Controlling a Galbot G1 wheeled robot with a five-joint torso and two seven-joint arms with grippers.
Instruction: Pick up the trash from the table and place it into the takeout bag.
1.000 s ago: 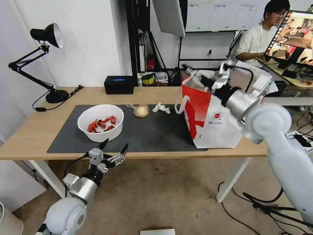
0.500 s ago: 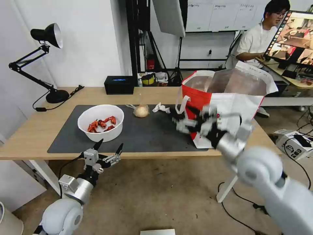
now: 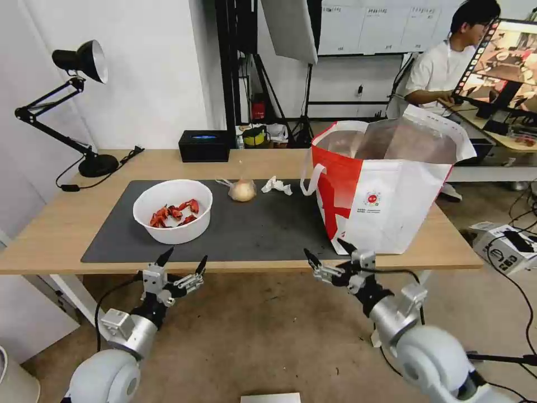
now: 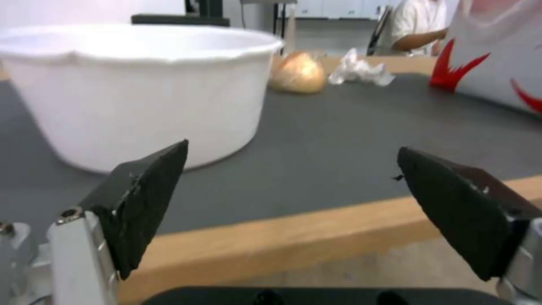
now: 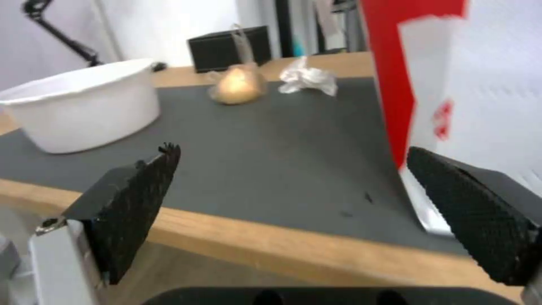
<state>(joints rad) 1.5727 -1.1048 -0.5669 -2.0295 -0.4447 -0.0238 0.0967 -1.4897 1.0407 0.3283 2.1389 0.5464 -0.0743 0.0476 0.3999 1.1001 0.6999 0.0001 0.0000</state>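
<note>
Right arm down from the bag
The right gripper (image 3: 326,252) has dropped from the takeout bag (image 3: 386,196) to the table (image 3: 56,229) edge, claws wide and empty; the left gripper (image 3: 183,261) gapes too, its wrist view facing the bowl (image 4: 135,84).

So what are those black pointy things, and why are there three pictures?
They are a robot's pincers. The big picture is from its head: the left pincer and right pincer both hang open and empty just in front of the table edge. The other two pictures come from cameras on its wrists, looking out between the fingers. On the table sit a white bowl of red shells, a small bag with a beige lump, a crumpled tissue and a big red and white takeout bag.
</note>
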